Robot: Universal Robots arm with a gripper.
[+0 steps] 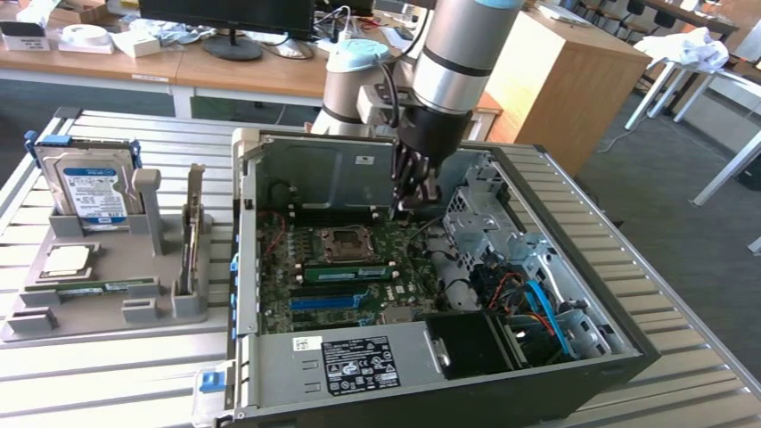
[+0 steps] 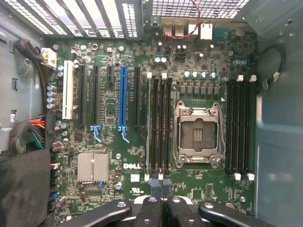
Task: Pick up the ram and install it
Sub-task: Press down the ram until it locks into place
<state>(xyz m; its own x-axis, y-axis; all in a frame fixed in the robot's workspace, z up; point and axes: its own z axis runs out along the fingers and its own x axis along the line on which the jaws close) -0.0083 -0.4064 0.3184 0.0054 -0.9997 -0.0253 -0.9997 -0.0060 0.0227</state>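
Robotics laboratory set within an office-style room. Marked as a laboratory by the robot arm (image 1: 458, 53) rising behind a slatted metal table (image 1: 107, 374), above an open computer case (image 1: 559, 392) with its motherboard (image 2: 142, 156) exposed. Beside the case, on the exterior view's left, a grey fixture (image 1: 107, 312) holding loose computer parts, among them a hard drive (image 1: 84, 183) standing upright. Suggests office surroundings through the grey carpet floor (image 1: 678, 205), wooden desks (image 1: 107, 58) along the far side carrying a monitor (image 1: 226, 18) and small clutter, a wooden cabinet (image 1: 571, 80), and a white-legged table (image 1: 678, 85) at the exterior view's right.
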